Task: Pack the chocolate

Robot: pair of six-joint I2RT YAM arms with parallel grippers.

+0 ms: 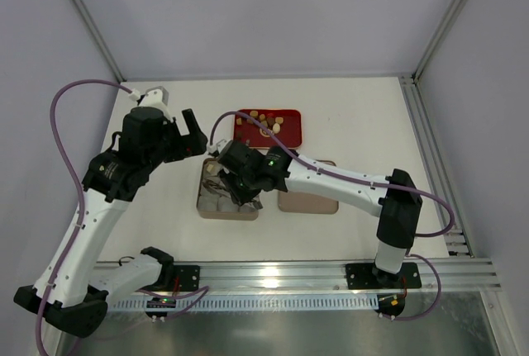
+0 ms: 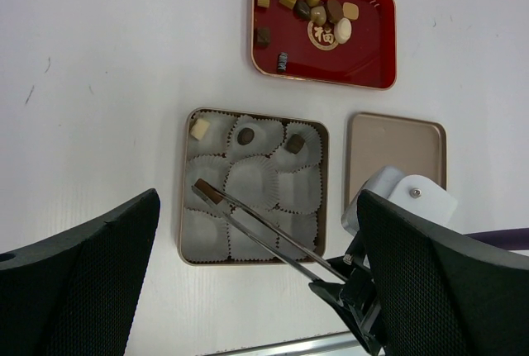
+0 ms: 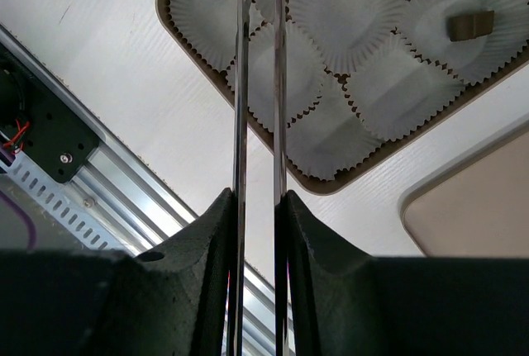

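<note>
**Entry 1: right gripper** (image 3: 258, 201). We record its fingers clamped on the shafts of a pair of metal tweezers (image 3: 240, 92), which reach out from it over the tin (image 2: 181, 215).

**Entry 2: brown piece** (image 2: 207, 192). We find it pinched between the tweezer tips, at the far end of the tool from the right gripper. In the left wrist view it sits over the middle cup of the tin's left column. We cannot tell whether it touches the paper.

**Entry 3: chocolate in the tin.** We count three pieces in the row nearest the tray, each in its own cup among the white paper cups (image 2: 256, 182):
- a cream piece (image 2: 199, 129)
- a dark round piece (image 2: 245, 135)
- a dark square piece (image 2: 294, 144)

**Entry 4: loose chocolate** (image 2: 307, 5). Dark brown, tan-gold and cream pieces lie clustered on the red tray (image 2: 364, 59). The tray is beyond the tin, well apart from both grippers.

**Entry 5: left gripper** (image 1: 193, 135). We log it as spread wide and holding nothing, raised near the tin's far left corner. Its own camera shows the whole tin between its two black fingers (image 2: 83, 273).

**Entry 6: lid** (image 2: 395, 145). It is tan and lies flat on the table (image 2: 99, 83), just beside the tin on the right.
</note>
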